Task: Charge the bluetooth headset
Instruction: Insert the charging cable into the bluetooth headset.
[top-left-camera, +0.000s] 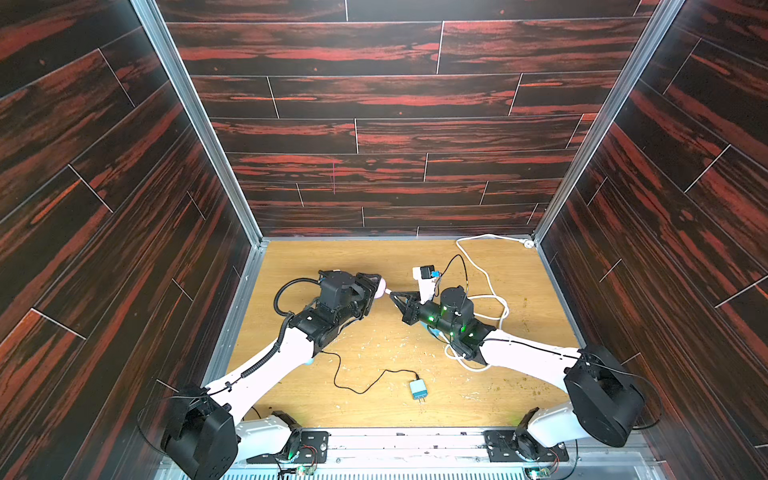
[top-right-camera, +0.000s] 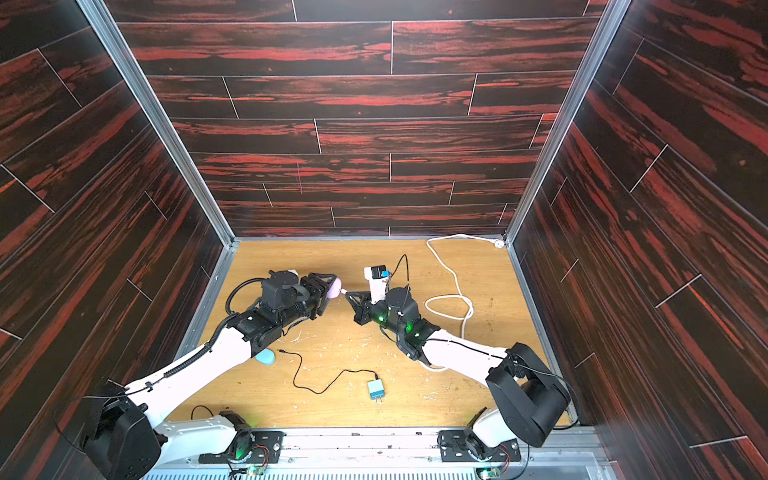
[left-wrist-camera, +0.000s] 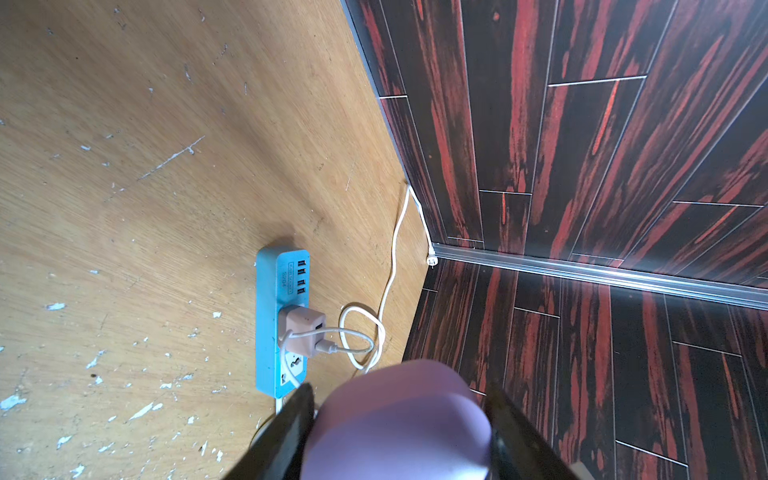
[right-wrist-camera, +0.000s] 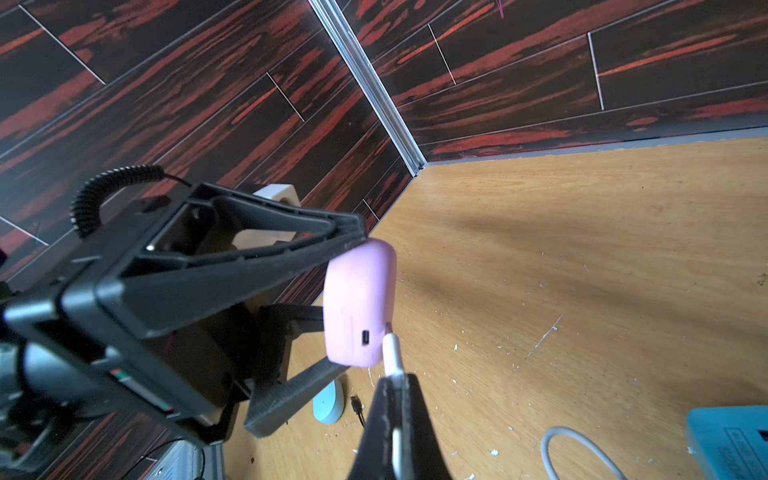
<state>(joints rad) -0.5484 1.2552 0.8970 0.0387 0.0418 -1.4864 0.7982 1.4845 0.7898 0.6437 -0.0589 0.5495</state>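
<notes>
- While left gripper (left-wrist-camera: 399, 392) clamps lilac rounded plastic headset case (right-wrist-camera: 357, 291) between its fingers,
- right gripper (right-wrist-camera: 395, 384) pinches white cable plug (right-wrist-camera: 392, 351), tip just beside charging port (right-wrist-camera: 365, 337), not inserted.

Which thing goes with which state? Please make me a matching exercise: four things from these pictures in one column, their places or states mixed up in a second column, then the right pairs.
Things:
1. pink case
2. white plug
3. blue power strip
4. small blue charger

States:
A. lies loose on the table, prongs bare
B. pinched in the shut right tool, tip beside the case, not in its port
C. clamped in the left tool, off the table
D. has a pale adapter plugged into it

Pairs: 1-C, 2-B, 3-D, 4-A
</notes>
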